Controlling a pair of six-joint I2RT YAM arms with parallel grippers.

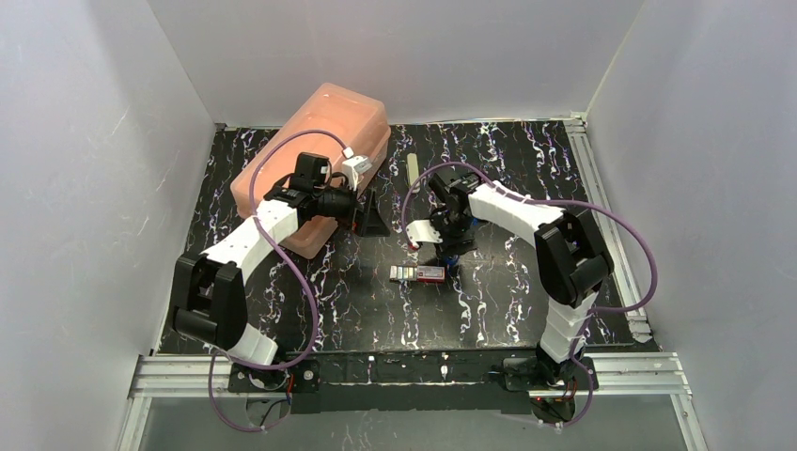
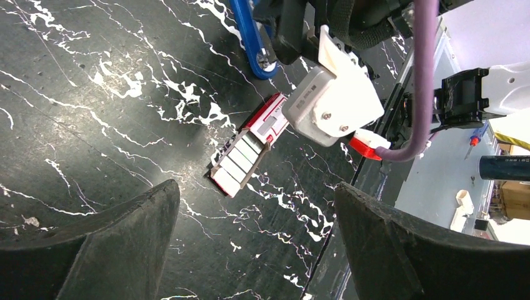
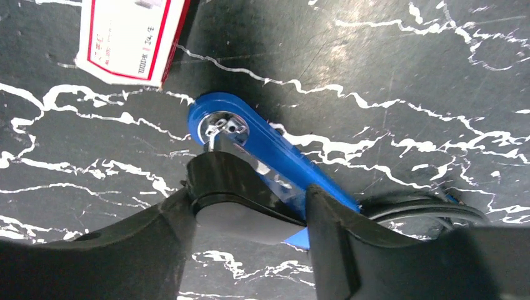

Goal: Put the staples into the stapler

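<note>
The staples box (image 1: 419,273) lies flat on the black marbled table, its grey tray slid part way out to the left; it also shows in the left wrist view (image 2: 247,153) and the right wrist view (image 3: 131,37). The stapler (image 3: 262,140) has a blue base and a black upper arm (image 3: 234,181). My right gripper (image 3: 250,215) is closing on that upper arm, just behind the box (image 1: 451,249). The blue base also shows in the left wrist view (image 2: 253,37). My left gripper (image 1: 371,216) hangs open and empty above the table (image 2: 257,200), left of the stapler.
A large salmon-pink plastic case (image 1: 320,160) stands at the back left, under my left arm. A pale flat strip (image 1: 414,166) lies at the back centre. White walls close in three sides, and a metal rail (image 1: 601,188) runs along the right edge.
</note>
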